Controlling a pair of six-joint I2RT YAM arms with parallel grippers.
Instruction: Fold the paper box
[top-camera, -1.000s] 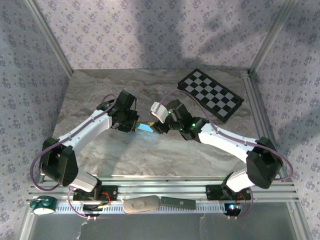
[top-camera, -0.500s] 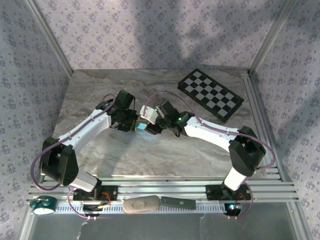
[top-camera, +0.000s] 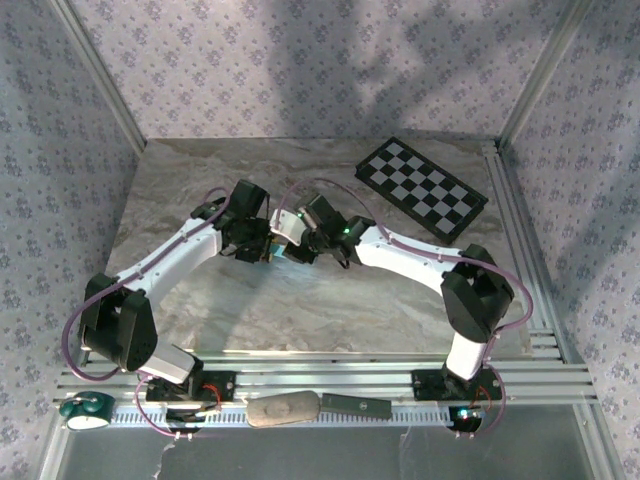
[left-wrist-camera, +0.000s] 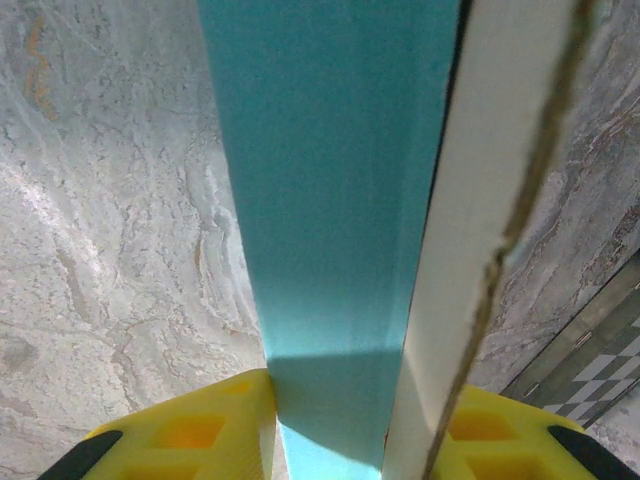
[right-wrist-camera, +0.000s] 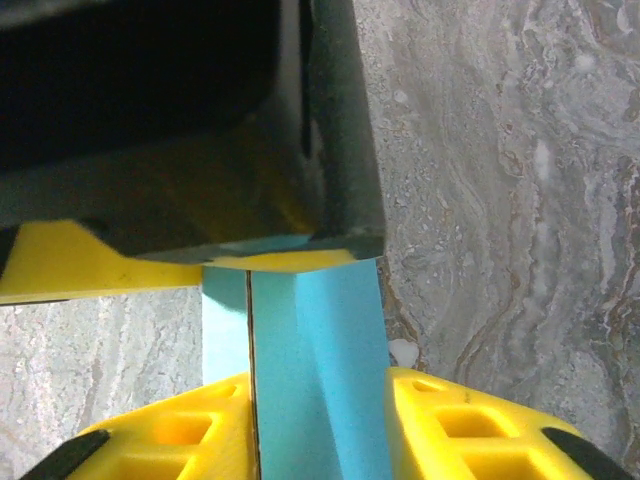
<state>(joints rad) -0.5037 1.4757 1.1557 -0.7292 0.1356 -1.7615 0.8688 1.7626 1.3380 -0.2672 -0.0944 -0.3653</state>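
- paper box (left-wrist-camera: 330, 200): pinched between both grippers, about midway between the far and near edges of the tabletop (top-camera: 300, 310), a bit left of centre.
- Looks lifted clear of the surface, but the top view is too small to confirm.
- left gripper (left-wrist-camera: 335, 410): jaws narrowed down onto the box. Its yellow fingers (left-wrist-camera: 185, 430) sit one on each side, and the card fills the gap between them.
- Left wrist view: the broad face of the box is turquoise and runs straight away from the camera. A white side with a rough brownish edge lies along its right. Marbled tabletop is behind it on both sides.
- right gripper (right-wrist-camera: 320, 400): also closed in on the box. Turquoise card spans the space between its two yellow fingers, with a thin dark fold line just beside the left one.
- Right wrist view: the left gripper's dark body and one of its yellow fingers sit right at the far end of the box, so the two grips are nearly touching.
- Top view: the grippers meet nose to nose, with the left arm reaching in from the left edge side and the right arm from the right. Only a sliver of turquoise shows between them.
- checkerboard (top-camera: 422, 190): flat near the far right corner of the tabletop, angled to the edges and well apart from the box and both grippers.
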